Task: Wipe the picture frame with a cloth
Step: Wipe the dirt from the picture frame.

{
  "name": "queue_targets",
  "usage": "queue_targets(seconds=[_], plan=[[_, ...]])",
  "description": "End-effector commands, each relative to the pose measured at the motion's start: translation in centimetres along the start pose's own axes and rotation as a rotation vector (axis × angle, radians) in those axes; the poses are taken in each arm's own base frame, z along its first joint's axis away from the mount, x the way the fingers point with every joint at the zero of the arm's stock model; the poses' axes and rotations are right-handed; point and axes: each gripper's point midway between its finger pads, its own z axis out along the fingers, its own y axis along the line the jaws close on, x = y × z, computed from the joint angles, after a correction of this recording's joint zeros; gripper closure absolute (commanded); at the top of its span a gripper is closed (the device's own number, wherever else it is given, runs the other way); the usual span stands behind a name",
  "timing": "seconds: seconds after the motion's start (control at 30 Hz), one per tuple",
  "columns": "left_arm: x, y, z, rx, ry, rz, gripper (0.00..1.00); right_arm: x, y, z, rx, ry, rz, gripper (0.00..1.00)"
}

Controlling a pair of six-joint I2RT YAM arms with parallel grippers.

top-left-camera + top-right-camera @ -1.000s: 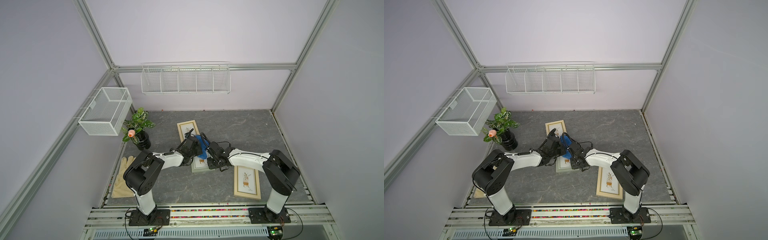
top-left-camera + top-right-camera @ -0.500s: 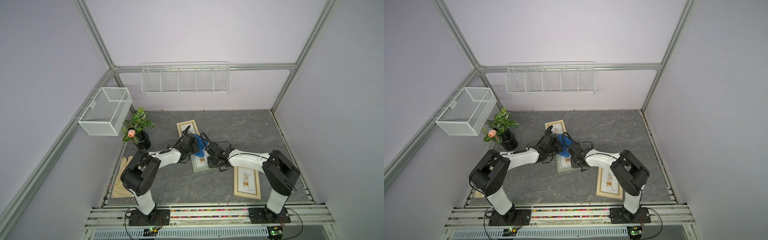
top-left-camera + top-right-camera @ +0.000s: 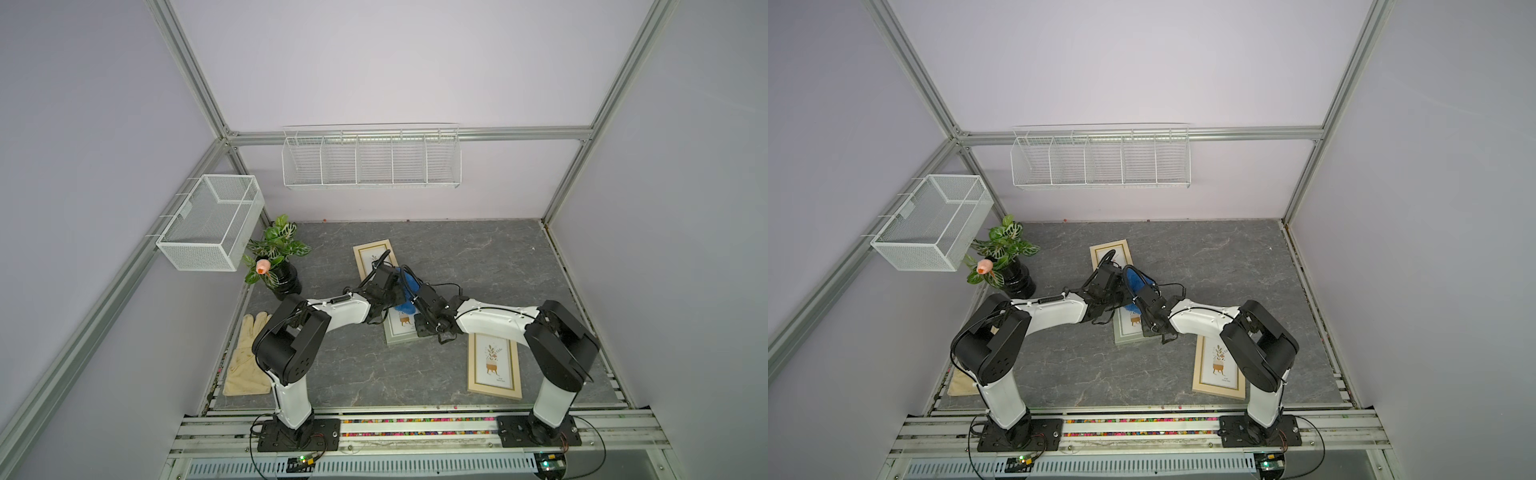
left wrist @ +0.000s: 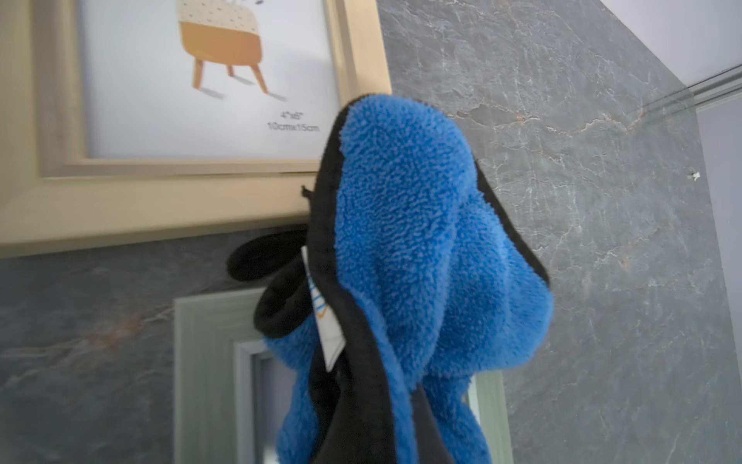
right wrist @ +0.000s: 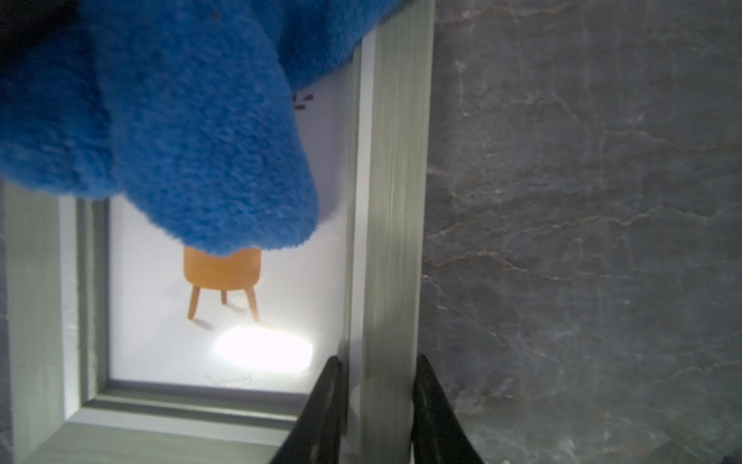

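Grips a royal-blue plush microfibre cloth, bunched in the clenched left gripper and hanging over the far half of a grey-green rectangular picture frame that lies flat on the dark marbled tabletop. Steadies that frame with the right gripper, fingers pinched on the long rail at the robot's right, close to the near corner. Runs lengthwise away from the robot, slightly slanted, leaving bare glass on the near side of the cloth. Likely calls for dragging the cloth nearward along that length, stopping short of the right gripper.
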Motion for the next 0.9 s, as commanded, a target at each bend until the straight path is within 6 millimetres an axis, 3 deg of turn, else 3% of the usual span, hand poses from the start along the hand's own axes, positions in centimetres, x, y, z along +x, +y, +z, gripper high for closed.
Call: queue_targets(seconds=[0.0,0.13,0.33,0.43,0.53,0.6,0.67,0.77,0.87], plan=[[1.0,4.4,-1.0,-0.122,0.035,0.008,1.0,2.9,-1.8,0.5,0.063,0.1,-0.033,0.8],[1.5,3.6,-0.9,-0.1,0.043,0.011,1.0,2.8,-0.8,0.8,0.033,0.105,-0.039,0.81],[2.7,0.9,1.4,-0.039,0.083,-0.008,1.0,2.7,-0.3,0.6,0.03,0.097,-0.037,0.81],[2.1,1.5,1.0,-0.063,0.065,-0.004,1.0,2.9,-1.7,0.5,0.077,0.101,-0.027,0.81],[1.3,3.5,-0.2,-0.103,0.042,-0.006,1.0,3.1,-2.8,0.6,0.089,0.105,-0.001,0.81],[0.9,4.9,-1.0,-0.133,0.03,-0.006,1.0,3.1,-2.9,0.7,0.088,0.105,-0.002,0.82],[0.8,5.1,-1.3,-0.145,0.025,0.005,1.0,3.1,-2.4,0.7,0.069,0.105,-0.008,0.82],[1.3,3.5,-0.5,-0.1,0.04,0.001,1.0,2.9,-1.5,0.8,0.052,0.101,-0.019,0.82],[1.9,0.3,0.7,-0.065,0.056,0.044,1.0,2.8,-1.1,0.8,0.047,0.101,-0.02,0.82]])
